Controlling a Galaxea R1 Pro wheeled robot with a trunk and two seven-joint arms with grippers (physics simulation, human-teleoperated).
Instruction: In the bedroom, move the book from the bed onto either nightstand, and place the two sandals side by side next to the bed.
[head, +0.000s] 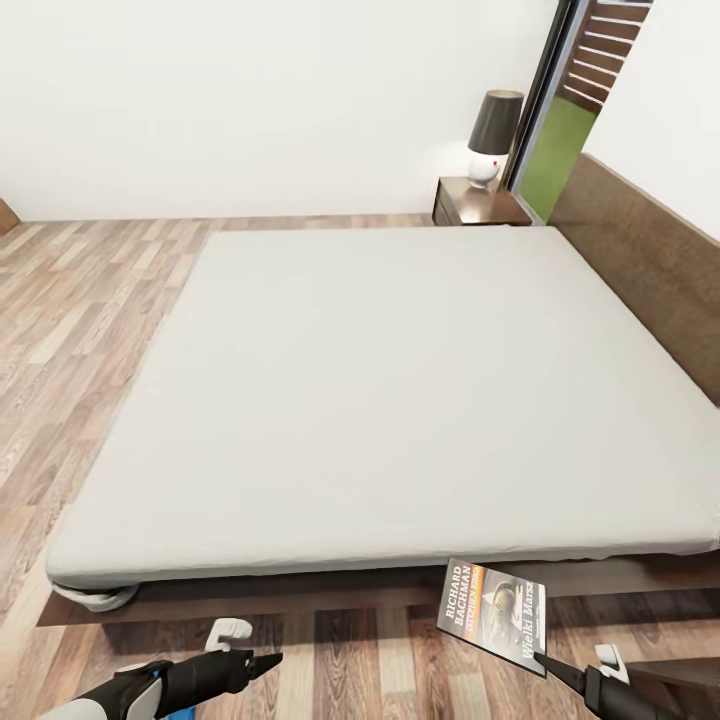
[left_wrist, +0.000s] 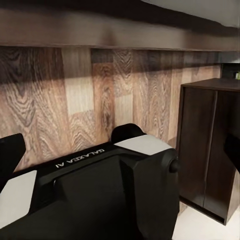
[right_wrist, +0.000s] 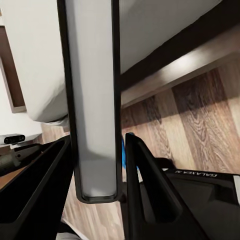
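Our right tool (head: 548, 662) pinches the book (head: 493, 615) by its corner at lower right, clear of the bed (head: 400, 400), ready for carrying; our left tool (head: 262, 664) looks open, empty.

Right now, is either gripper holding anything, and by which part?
The right gripper pinches the Richard Bachman paperback at its lower edge. The left gripper holds nothing.

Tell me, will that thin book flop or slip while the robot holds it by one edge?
Probably a little. The thin dark paperback book with the orange band is pinched at one corner by the right gripper, so it may sag or swing. It looks light, and the gripper's fingers squeeze both sides, so slipping seems unlikely.
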